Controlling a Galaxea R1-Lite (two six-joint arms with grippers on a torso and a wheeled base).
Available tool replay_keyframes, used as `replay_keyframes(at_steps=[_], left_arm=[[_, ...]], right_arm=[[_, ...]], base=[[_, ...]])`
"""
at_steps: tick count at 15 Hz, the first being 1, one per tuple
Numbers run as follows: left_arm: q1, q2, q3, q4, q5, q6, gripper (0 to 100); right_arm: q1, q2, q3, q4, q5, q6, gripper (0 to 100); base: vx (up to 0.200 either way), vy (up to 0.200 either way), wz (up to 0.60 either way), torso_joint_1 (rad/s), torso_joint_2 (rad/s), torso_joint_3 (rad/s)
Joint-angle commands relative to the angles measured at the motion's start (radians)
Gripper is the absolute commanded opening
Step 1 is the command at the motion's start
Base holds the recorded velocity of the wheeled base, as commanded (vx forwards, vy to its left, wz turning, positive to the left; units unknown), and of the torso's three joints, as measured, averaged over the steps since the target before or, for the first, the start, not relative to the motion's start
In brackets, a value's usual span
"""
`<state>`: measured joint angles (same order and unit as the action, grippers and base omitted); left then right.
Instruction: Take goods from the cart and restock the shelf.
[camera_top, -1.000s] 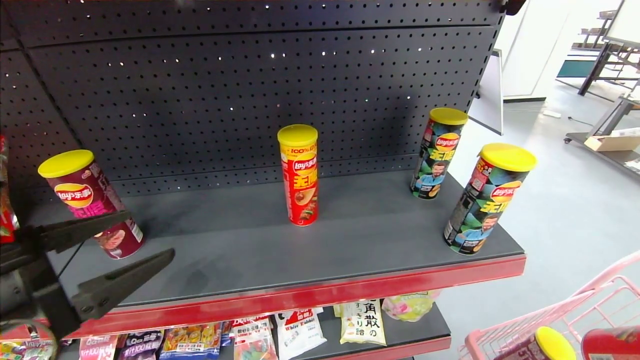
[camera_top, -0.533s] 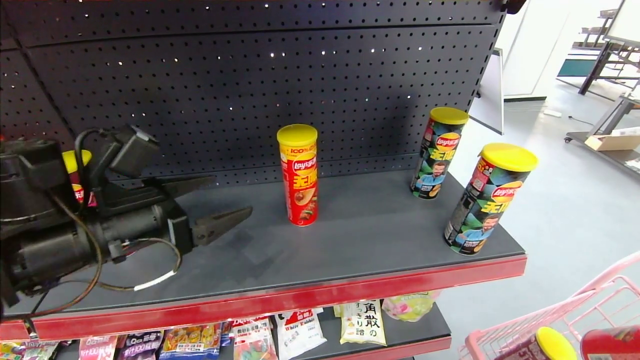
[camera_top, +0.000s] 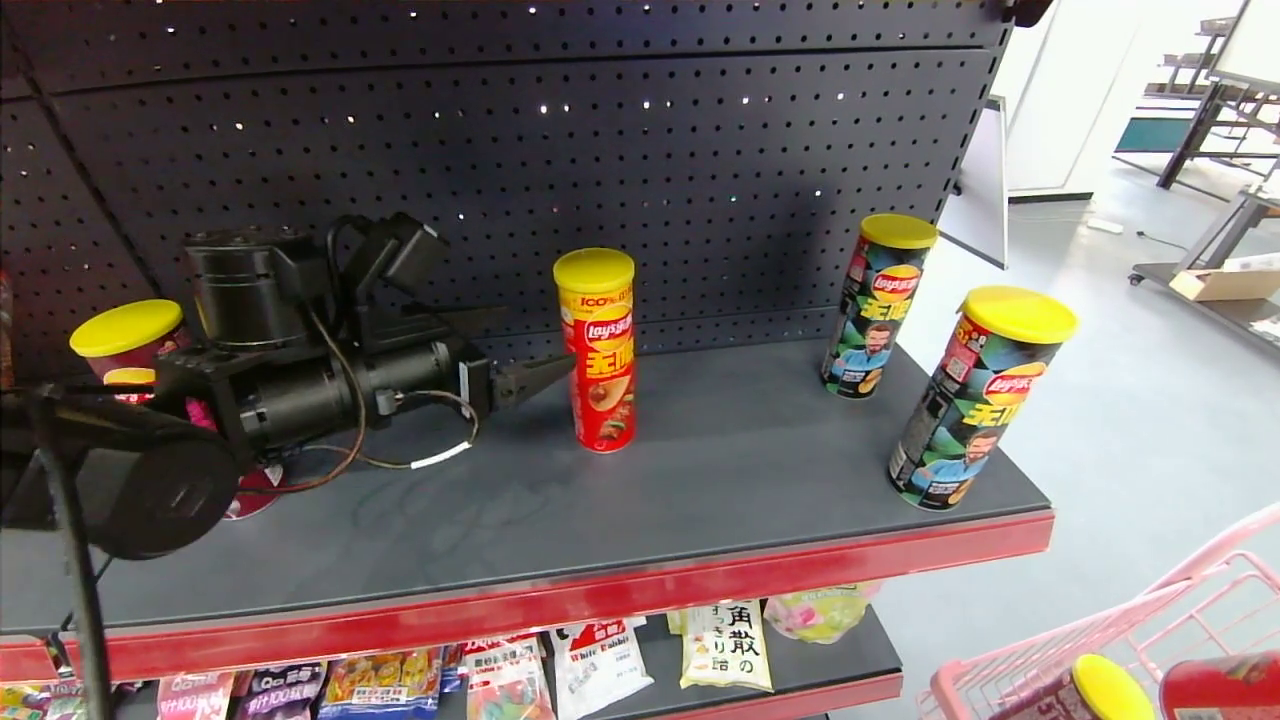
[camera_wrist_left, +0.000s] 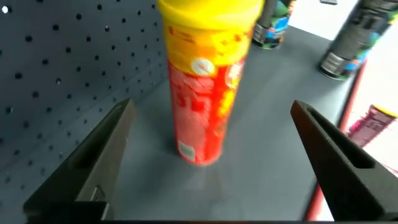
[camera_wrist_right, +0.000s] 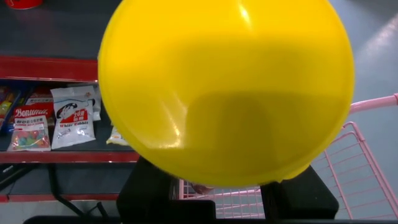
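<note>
A red chip can (camera_top: 598, 350) with a yellow lid stands upright in the middle of the dark shelf (camera_top: 700, 480). My left gripper (camera_top: 535, 348) hovers over the shelf just left of it, open, its tips close beside the can. In the left wrist view the red can (camera_wrist_left: 208, 93) stands a little beyond the wide-apart fingers (camera_wrist_left: 106, 155). My right gripper (camera_wrist_right: 236, 205) is shut on a chip can whose yellow lid (camera_wrist_right: 227, 87) hides the fingertips; it hangs above the pink cart (camera_wrist_right: 367, 162).
A maroon can (camera_top: 125, 335) stands at the shelf's left, half hidden by my arm. Two dark patterned cans (camera_top: 880, 305) (camera_top: 985, 400) stand at the right end. Snack bags (camera_top: 600, 665) fill the lower shelf. The pink cart (camera_top: 1180, 620) holds another yellow-lidded can (camera_top: 1105, 688).
My left arm has swung right across the shelf, from beside the maroon can to just beside the red can, staying open. The cans have not moved.
</note>
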<state>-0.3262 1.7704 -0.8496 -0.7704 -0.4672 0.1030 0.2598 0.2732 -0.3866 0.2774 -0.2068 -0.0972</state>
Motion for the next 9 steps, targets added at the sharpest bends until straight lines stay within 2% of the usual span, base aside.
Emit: replay_keyframes(at_steps=[1,6,9], left_arm=[[0.001,0.063,-0.036,0.0,0.001,0.0,100],[-0.001,0.156,-0.115,-0.069,-0.001,0.0,100],[-0.007,0.179,-0.146,-0.072,-0.004,0.0,100]], right_arm=[[-0.001,0.003,0.0,0.0,0.0,0.001,0],[-0.002,0.009,-0.002,0.0,0.0,0.001,0],[-0.002,0.011,-0.002,0.0,0.0,0.001,0]], base=[[0.0,0.0,0.0,0.0,0.0,0.0],[0.0,0.0,0.0,0.0,0.0,0.0],[0.0,0.0,0.0,0.0,0.0,0.0]])
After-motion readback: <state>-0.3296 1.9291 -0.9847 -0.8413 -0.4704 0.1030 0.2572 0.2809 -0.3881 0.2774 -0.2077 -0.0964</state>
